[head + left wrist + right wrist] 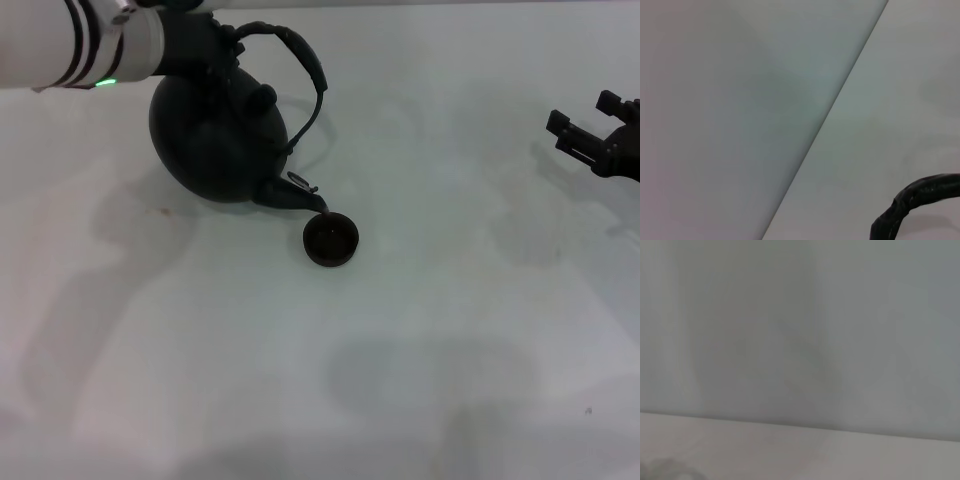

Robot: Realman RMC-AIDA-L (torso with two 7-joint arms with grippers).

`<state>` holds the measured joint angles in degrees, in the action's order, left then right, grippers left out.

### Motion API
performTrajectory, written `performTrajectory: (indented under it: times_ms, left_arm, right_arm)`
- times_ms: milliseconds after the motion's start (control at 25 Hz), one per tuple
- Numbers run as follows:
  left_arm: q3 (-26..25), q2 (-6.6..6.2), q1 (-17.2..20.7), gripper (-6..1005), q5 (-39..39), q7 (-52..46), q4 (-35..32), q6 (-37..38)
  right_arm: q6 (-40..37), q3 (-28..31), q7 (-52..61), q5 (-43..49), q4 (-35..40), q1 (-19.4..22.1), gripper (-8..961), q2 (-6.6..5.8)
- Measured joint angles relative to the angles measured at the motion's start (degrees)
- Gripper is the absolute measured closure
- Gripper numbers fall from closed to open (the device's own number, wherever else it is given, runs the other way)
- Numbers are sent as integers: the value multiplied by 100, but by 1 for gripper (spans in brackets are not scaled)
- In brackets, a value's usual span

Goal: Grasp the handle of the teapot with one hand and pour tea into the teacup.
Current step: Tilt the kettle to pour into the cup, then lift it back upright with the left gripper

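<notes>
The black teapot [212, 140] is tilted in the head view, its short spout [290, 194] pointing down over the rim of the small dark teacup [331, 241], which stands on the white table. My left gripper [214, 47] is shut on the arched handle [312, 75] near the pot's top and holds the pot up. A piece of the handle also shows in the left wrist view [920, 199]. My right gripper [582, 118] is open and empty, far off at the right edge.
The white table [400, 380] spreads out on all sides of the cup. The left wrist view shows the table's edge [830, 112] against a pale wall. The right wrist view shows only a pale wall and surface.
</notes>
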<state>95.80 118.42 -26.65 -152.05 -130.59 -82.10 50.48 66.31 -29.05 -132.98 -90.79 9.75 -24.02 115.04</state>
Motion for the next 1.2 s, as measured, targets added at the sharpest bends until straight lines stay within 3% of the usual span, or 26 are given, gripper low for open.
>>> performTrajectory:
  times_ms: [1200]
  left_arm:
    - [716,3,-333,891,-954,-464,-134,119]
  right_arm:
    - [-49,6,0,1,0,-7,107,0]
